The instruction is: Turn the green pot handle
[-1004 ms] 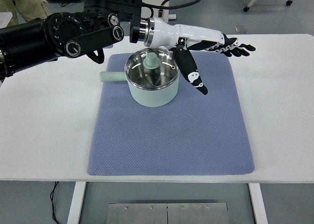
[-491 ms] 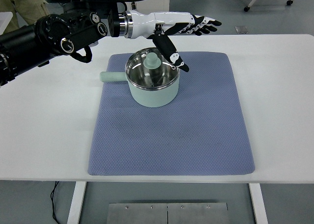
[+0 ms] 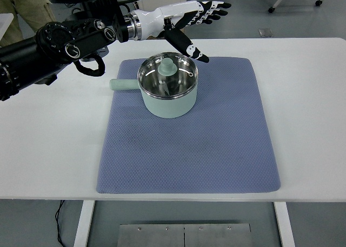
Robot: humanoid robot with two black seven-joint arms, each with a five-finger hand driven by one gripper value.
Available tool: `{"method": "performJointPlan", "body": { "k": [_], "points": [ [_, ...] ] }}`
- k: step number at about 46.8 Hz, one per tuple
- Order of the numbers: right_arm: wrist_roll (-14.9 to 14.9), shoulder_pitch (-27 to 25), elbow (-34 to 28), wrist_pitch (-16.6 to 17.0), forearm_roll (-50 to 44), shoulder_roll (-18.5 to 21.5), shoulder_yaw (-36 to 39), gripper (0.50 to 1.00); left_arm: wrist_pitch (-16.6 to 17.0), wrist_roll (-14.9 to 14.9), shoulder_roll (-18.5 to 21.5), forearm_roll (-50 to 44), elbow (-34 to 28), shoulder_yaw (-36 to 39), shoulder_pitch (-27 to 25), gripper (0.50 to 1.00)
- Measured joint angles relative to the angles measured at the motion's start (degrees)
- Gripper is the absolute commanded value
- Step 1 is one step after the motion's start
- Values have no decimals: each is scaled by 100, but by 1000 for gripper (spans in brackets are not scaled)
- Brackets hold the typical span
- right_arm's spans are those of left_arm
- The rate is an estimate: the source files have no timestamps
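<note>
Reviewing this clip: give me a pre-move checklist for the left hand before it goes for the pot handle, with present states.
1. Left hand empty, fingers spread: ok.
2. Hand near the handle: not ok; it is above the table's far edge, beyond the pot.
3. Handle unobstructed, pointing left: ok.
4. Lid seated on pot: ok.
5. Pot resting on the blue mat: ok.
6. Right hand: cannot tell, out of view.

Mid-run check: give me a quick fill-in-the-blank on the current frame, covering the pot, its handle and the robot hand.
1. The green pot stands on a ____ mat.
2. Its handle points toward the picture's ____ side.
3. The pot is covered by a glass ____.
4. The left robot hand, fingers spread, holds ____.

Missing words: blue; left; lid; nothing
</note>
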Motion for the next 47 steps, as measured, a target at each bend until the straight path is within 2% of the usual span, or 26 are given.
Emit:
{"method": "performJointPlan", "body": {
  "k": [11, 29, 38, 47],
  "points": [
    [0, 0, 0, 0, 0, 0, 2, 1000, -22, 6, 26, -374, 1, -23, 392, 1000],
    [0, -1, 0, 0, 0, 0, 0, 1000, -119, 46, 46, -1974, 26, -51, 603, 1000],
    [0, -1, 0, 0, 0, 0, 8, 1000, -110, 44, 285, -2923, 46, -63, 879, 1000],
    [0, -1, 0, 0, 0, 0, 3, 1000, -69, 42, 514, -3343, 55, -171, 1140, 1000]
  ]
}}
